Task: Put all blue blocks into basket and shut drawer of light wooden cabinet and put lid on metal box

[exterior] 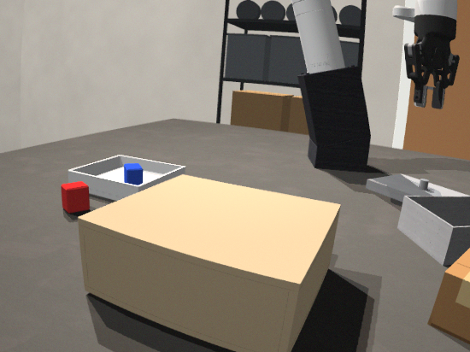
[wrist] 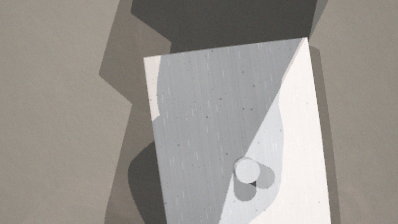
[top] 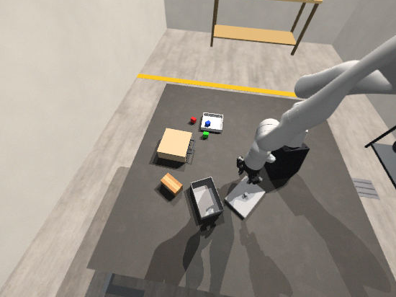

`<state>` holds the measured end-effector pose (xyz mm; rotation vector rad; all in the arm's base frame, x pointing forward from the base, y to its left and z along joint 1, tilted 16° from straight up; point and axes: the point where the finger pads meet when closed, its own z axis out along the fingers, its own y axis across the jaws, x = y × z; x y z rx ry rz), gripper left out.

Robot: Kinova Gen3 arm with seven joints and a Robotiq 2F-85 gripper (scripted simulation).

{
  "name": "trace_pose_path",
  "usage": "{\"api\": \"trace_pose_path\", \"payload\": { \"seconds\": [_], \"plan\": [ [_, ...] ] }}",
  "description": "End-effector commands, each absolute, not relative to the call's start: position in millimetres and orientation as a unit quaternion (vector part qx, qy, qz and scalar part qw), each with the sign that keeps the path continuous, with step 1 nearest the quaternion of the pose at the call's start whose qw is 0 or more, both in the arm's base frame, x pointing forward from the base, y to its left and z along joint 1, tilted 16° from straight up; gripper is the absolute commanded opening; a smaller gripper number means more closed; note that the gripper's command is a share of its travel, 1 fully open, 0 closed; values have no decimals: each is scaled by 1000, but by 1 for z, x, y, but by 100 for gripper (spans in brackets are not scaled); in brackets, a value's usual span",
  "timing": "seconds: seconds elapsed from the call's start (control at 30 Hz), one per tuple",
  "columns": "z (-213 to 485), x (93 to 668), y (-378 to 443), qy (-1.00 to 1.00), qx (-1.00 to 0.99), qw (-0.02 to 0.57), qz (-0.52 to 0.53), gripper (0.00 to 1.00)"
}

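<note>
Gripper [top: 245, 172] [exterior: 429, 97] hangs above the metal lid [top: 240, 202] [exterior: 395, 185] [wrist: 200, 110], fingers parted, nothing gripped. Blue block [top: 207, 123] [exterior: 133, 174] located inside the white basket [top: 212, 130] [exterior: 100, 186]. Lettering on the arm [top: 306, 113] [exterior: 318, 32] (faint, near its base) is illegible.

arm [top: 306, 113] [exterior: 320, 32]: white, smooth, round like tubes | thin ring lines around it | small grey marks low down | base: black, boxy | gripper [top: 248, 174] [exterior: 429, 97]: black, bumpy, two fingers, grey tips

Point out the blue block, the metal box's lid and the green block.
blue block [top: 207, 123] [exterior: 133, 174]: top, exterior; body
lid [top: 240, 202] [wrist: 215, 110]: top, wrist; flat upper face
green block [top: 205, 135]: top; body
</note>
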<state>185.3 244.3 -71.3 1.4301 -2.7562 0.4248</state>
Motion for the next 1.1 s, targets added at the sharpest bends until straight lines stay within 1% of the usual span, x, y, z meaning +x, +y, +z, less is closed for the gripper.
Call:
{"api": "trace_pose_path", "payload": {
  "seconds": [0.0,0.17,0.43,0.47,1.07],
  "plan": [
    [-79,153,254,-855,500,4,139,56],
    [-82,139,254,-841,522,8,142,56],
    [-82,136,254,-839,525,8,142,56],
    [-82,136,254,-839,525,8,142,48],
    [-82,136,254,-839,525,8,142,48]
  ]
}}
